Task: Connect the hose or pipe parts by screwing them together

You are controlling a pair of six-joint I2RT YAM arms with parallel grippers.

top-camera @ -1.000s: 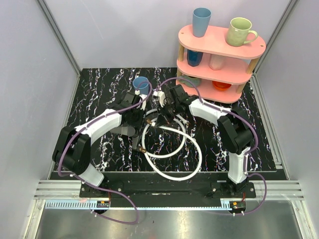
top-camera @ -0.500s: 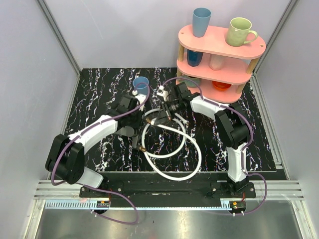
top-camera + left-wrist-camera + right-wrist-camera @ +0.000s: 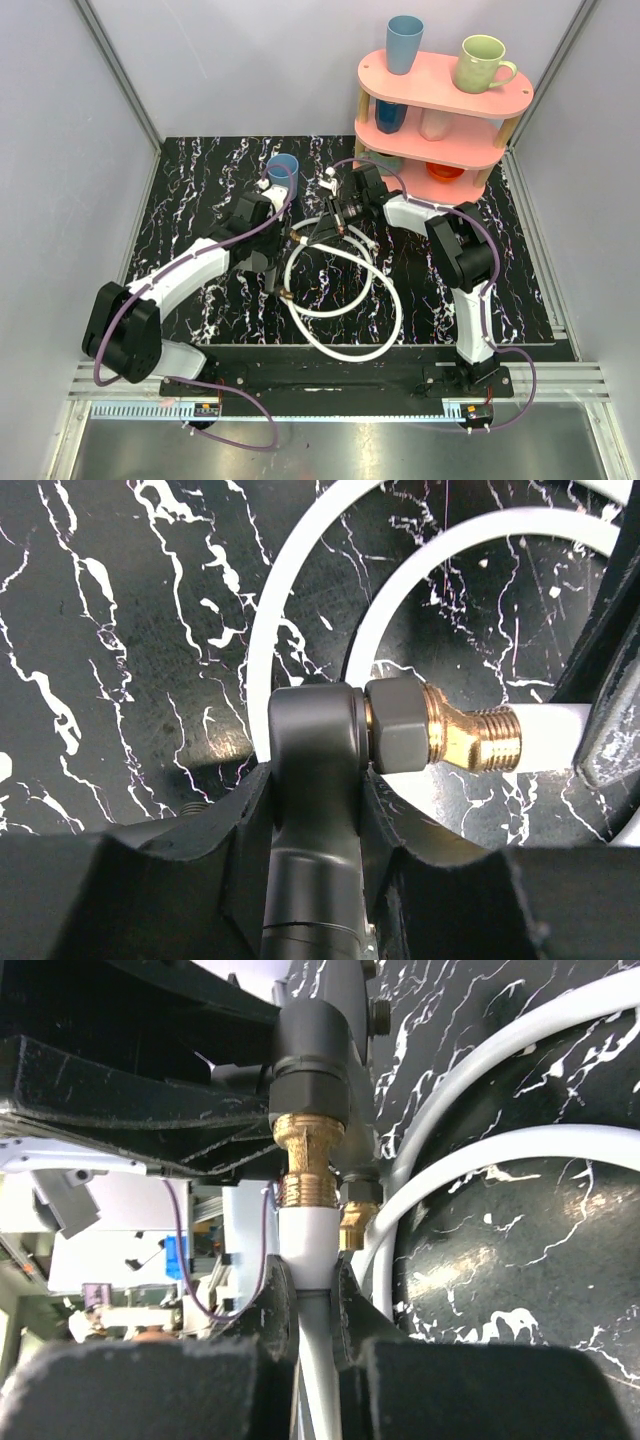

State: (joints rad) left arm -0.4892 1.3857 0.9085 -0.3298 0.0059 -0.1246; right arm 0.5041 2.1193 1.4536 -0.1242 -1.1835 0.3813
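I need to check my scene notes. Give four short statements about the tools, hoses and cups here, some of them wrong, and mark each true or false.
1. The right tool grips the white hose just behind its brass fitting. True.
2. The left tool stands open and holds nothing. False: it is clamped on the black end piece next to the brass fitting.
3. A blue cup stands on the table. True.
4. The green mug stands on the table. False: it stands on top of the pink shelf.
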